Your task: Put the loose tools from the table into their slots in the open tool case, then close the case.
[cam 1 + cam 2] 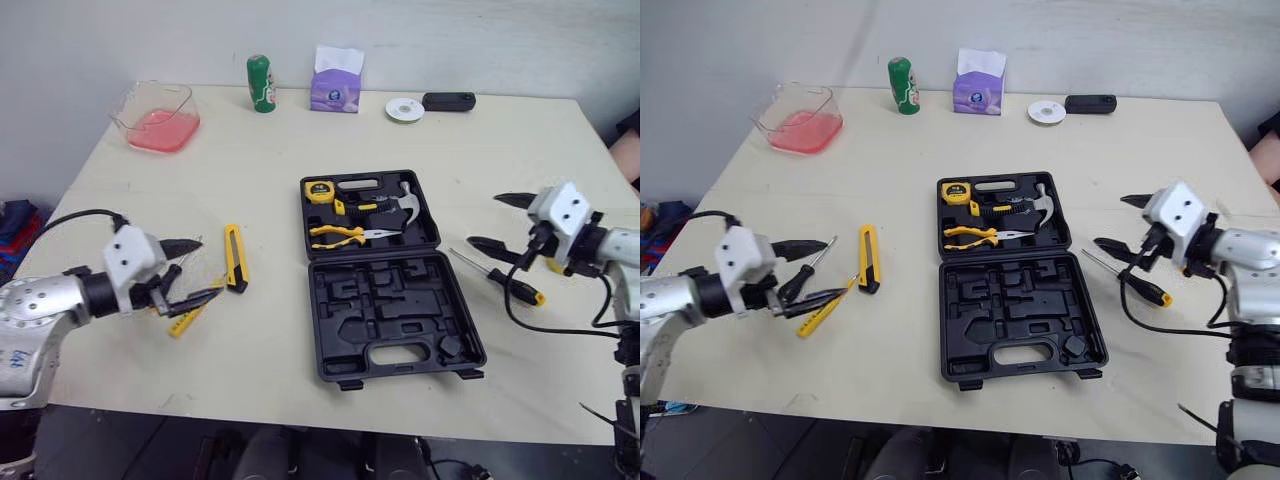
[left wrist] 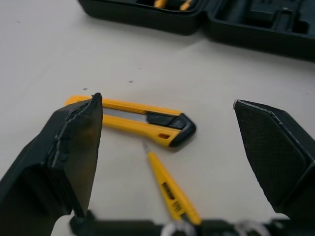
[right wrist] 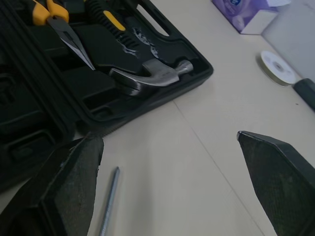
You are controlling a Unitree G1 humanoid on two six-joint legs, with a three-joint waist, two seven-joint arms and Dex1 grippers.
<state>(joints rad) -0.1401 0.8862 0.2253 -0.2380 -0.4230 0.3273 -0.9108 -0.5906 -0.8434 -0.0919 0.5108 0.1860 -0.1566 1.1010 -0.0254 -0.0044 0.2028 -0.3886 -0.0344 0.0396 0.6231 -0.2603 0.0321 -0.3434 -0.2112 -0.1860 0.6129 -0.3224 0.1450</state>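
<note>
Hovering at lower left, the left gripper (image 1: 203, 268) is held with jaws spread over a yellow screwdriver (image 1: 183, 323), a knife (image 1: 235, 257) just beyond. Lowering and closing is judged the next step. Mid-frame, the case (image 1: 385, 275) lies open. At right, the right gripper (image 1: 484, 220), likewise spread, is poised near a second screwdriver (image 1: 500, 277).

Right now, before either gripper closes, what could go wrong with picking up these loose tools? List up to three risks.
The open left gripper hovers over a yellow screwdriver lying close to the utility knife; it might catch both. The open right gripper is above a black-handled screwdriver flat on the table; its thin shaft may roll away.
</note>
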